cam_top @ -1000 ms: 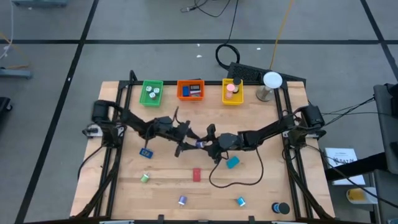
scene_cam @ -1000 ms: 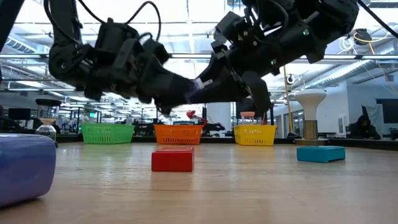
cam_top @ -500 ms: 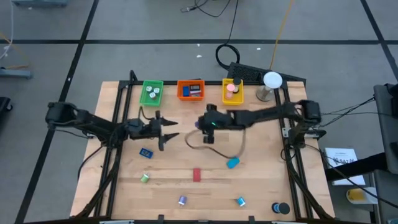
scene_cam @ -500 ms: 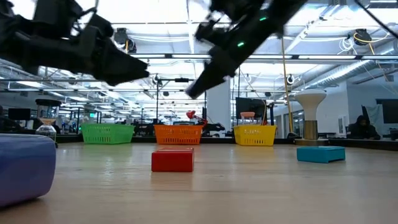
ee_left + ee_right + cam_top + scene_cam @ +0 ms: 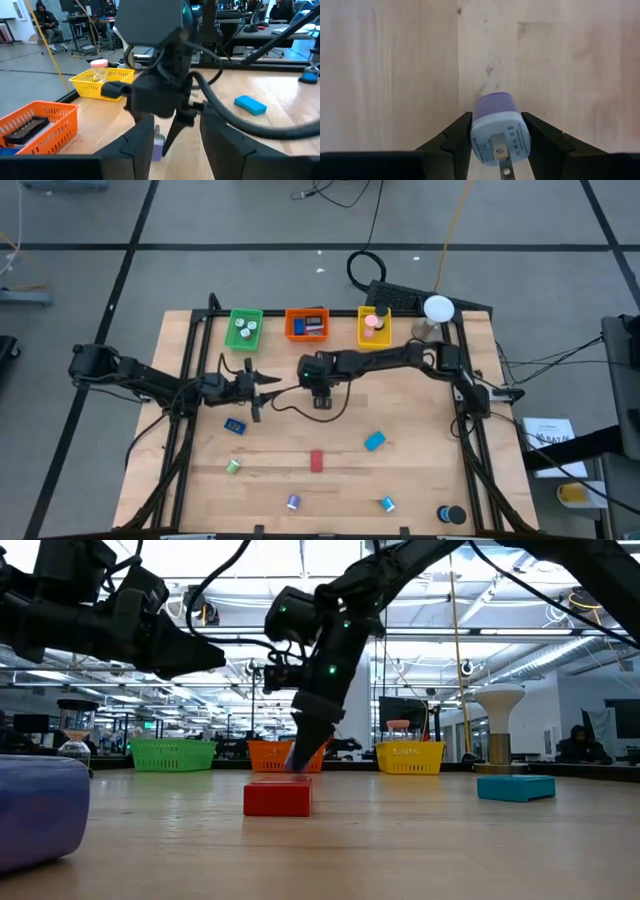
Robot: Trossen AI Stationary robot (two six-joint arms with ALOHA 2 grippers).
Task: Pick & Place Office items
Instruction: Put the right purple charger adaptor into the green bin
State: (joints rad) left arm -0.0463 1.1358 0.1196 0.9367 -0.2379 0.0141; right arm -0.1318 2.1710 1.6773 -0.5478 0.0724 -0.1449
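Purple charger plug, pale lilac body with a white face and metal prong, is sitting clamped between the right gripper's two dark fingers, both pressing its sides; bare wood table is showing beyond it. In the high view the right gripper is hanging at frame centre, just below the orange tray, its arm reaching in from the right edge of the table. In the low view it is pointing down at centre frame, tip near the board behind the red block.

Left gripper is hovering left of centre in the high view, fingers spread apart and gripping nothing, aimed toward the right gripper; the left wrist view is showing the plug in the gap beyond.

Loose pieces lying on the table in the lower half of the high view: small blue block lower left, green roll, red block centre, teal block right of centre, purple cylinder, blue cylinder, black roll at lower right corner.

Along the upper edge: green tray holding white pieces, orange tray holding dark and blue pieces, yellow tray holding a pink piece, white ball on a stand at upper right
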